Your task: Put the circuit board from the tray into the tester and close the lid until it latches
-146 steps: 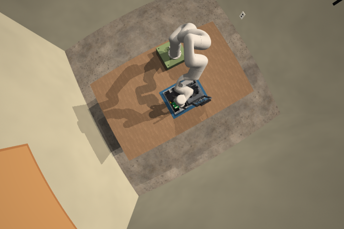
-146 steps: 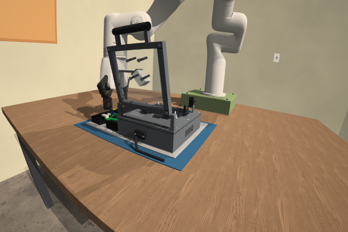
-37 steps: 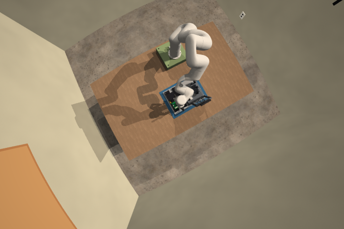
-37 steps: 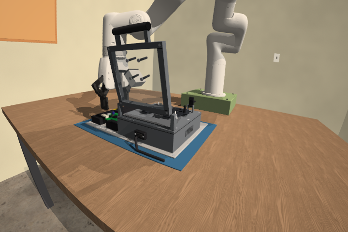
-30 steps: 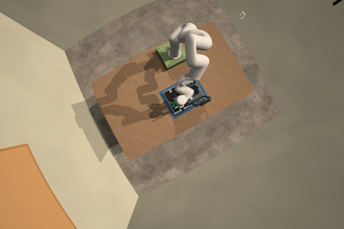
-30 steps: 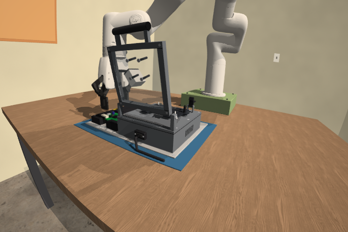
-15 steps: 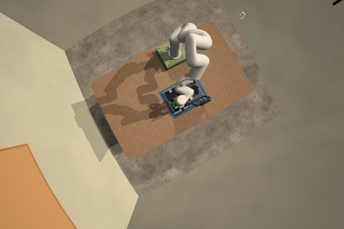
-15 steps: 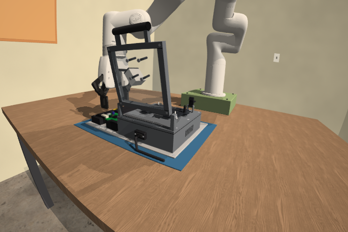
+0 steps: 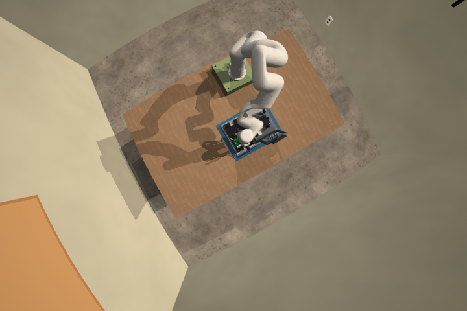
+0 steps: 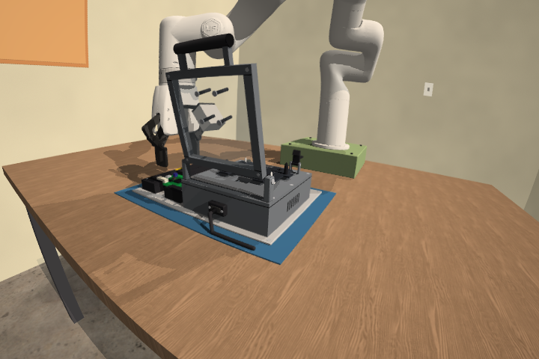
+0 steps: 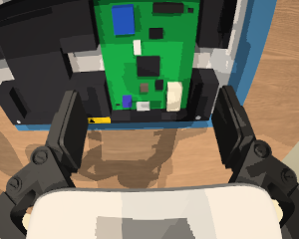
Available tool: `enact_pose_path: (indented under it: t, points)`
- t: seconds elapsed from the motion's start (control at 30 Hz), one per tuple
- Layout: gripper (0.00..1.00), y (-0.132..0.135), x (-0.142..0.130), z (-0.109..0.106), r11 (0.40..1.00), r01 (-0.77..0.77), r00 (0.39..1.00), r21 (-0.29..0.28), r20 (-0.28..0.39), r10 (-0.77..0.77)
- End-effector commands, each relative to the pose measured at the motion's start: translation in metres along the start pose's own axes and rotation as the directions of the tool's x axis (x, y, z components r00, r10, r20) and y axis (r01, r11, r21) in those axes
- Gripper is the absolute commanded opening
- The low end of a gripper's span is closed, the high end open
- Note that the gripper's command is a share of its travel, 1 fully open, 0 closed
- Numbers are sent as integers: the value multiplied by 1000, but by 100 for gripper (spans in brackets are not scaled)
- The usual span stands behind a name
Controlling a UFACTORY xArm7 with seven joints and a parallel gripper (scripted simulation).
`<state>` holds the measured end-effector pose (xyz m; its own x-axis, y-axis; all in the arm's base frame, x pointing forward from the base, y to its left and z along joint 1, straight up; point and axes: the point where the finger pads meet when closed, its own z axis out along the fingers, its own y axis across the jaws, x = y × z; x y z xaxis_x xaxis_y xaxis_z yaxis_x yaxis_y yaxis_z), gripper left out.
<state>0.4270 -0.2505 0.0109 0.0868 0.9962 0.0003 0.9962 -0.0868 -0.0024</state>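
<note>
The green circuit board [image 11: 122, 60] [image 10: 174, 184] [image 9: 235, 140] lies face up in one pocket of the black tray [image 11: 35, 60] [image 10: 151, 185]. Its cream-white connector [image 11: 173, 96] is at the lower end in the wrist view. The other pocket is empty. My gripper [image 11: 149, 103] [image 10: 178, 152] is open and empty above the tray, its fingers to either side of the board's width. The grey tester [image 10: 232, 212] stands beside the tray. Its lid [image 10: 254, 118] stands open, with the black handle [image 10: 203, 43] on top. The latch hook [image 10: 296, 157] is on the far edge. The locating pins are not clearly visible.
Tray and tester stand on a pale base plate on a blue mat [image 10: 296, 241] [image 11: 259, 55]. A black cable [image 10: 232, 241] runs from the tester's side. The raised lid stands close to my gripper. The arm's green base block [image 10: 325, 162] [image 9: 228, 86] is behind the tester.
</note>
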Motion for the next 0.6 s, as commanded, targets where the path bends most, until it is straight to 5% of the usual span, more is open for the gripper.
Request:
enact_pose_path:
  t: [0.0,0.57]
  points:
    - [100,1,-1,-3,1000,0,1000,-4,1,0]
    - [100,1,-1,-5,1000,0,1000,-4,1,0]
